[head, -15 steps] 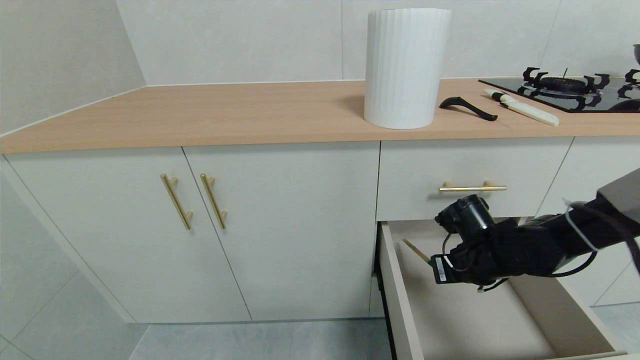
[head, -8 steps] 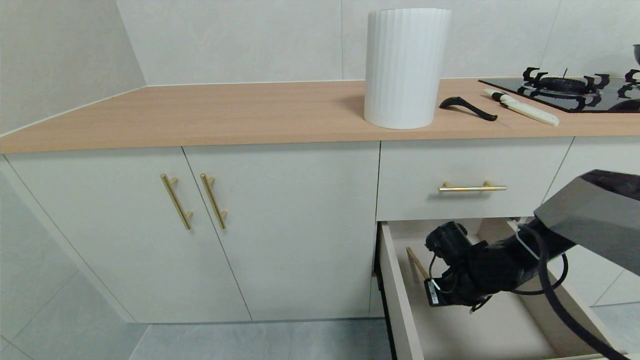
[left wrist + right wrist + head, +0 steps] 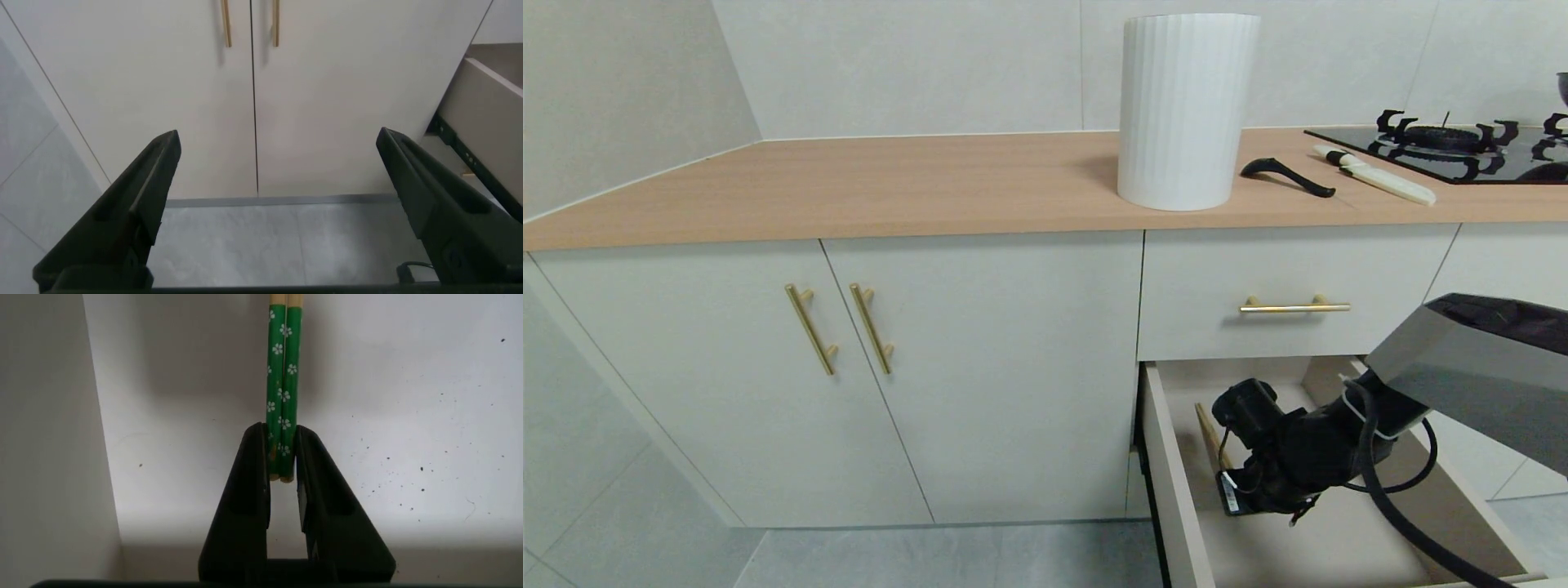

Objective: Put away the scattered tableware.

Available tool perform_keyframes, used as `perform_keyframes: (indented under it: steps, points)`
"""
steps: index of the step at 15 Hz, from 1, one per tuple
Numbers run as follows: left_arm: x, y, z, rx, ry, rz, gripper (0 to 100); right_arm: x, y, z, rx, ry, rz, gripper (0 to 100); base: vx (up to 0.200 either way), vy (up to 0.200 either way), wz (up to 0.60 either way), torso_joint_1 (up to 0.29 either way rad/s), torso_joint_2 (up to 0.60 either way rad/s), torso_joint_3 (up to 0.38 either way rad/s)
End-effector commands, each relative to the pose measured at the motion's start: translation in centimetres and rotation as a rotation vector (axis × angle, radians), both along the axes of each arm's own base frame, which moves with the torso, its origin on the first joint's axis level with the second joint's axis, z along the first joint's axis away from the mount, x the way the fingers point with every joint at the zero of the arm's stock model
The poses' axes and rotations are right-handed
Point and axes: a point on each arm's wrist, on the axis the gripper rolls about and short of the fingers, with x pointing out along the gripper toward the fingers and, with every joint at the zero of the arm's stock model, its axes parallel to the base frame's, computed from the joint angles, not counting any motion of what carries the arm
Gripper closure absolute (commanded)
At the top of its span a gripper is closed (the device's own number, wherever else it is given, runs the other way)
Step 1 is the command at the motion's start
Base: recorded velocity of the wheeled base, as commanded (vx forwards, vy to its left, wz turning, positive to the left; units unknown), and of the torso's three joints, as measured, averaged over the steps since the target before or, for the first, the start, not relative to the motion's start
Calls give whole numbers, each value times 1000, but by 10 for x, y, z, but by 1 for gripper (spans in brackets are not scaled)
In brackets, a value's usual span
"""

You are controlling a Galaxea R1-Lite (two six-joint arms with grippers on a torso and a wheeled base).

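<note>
Down in the open drawer (image 3: 1172,498), the right gripper (image 3: 283,445) is pinched narrow on a pair of chopsticks (image 3: 282,367): slim, glossy green sticks with small white flowers. Their long axis runs straight out from the jaws toward the drawer's back, close along its left wall. The left gripper (image 3: 278,143) hangs spread wide, empty, facing the cabinet doors (image 3: 245,82), well apart from the drawer. Farther off, near the countertop's (image 3: 890,188) front edge, a curved black utensil (image 3: 1286,175) and a white knife (image 3: 1376,175) lie beside a ribbed white canister (image 3: 1184,110)

- Two chopsticks (image 3: 282,376), green with white flowers.
- One white ribbed canister (image 3: 1184,110).
- One black utensil (image 3: 1286,175).
- One white knife (image 3: 1376,175).
- Two cabinet doors (image 3: 686,376).
- Two drawers (image 3: 1217,278), one shut and one pulled out.
- Three gold bar handles (image 3: 1294,308).
- One gas hob (image 3: 1445,151).
</note>
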Motion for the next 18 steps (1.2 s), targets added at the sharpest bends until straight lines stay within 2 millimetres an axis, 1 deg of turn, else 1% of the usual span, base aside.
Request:
perform_keyframes:
  steps: [1, 2, 3, 9, 11, 15, 16, 18]
  points:
    - [0, 0, 0, 0, 2, 0, 0, 0, 0, 0, 0, 0, -1, 100, 0, 0, 0, 0, 0, 0]
    - [0, 0, 0, 0, 0, 0, 0, 0, 0, -1, 0, 2, -1, 100, 0, 0, 0, 0, 0, 0]
    - [0, 0, 0, 0, -1, 0, 0, 0, 0, -1, -2, 1, 1, 0, 0, 0, 0, 0, 0, 0]
    - [0, 0, 0, 0, 0, 0, 0, 0, 0, 1, -1, -2, 0, 0, 0, 0, 0, 0, 0, 0]
    - [0, 0, 0, 0, 0, 0, 0, 0, 0, 7, 7, -17, -2, 0, 0, 0, 0, 0, 0, 0]
    - [0, 0, 0, 0, -1, -1, 0, -7, -5, 49, 49, -111, -6, 0, 0, 0, 0, 0, 0, 0]
    - [0, 0, 0, 0, -1, 0, 0, -15, -13, 73, 65, -162, -11, 0, 0, 0, 0, 0, 0, 0]
    - [0, 0, 0, 0, 0, 0, 0, -22, -21, 106, 100, -253, -26, 0, 0, 0, 0, 0, 0, 0]
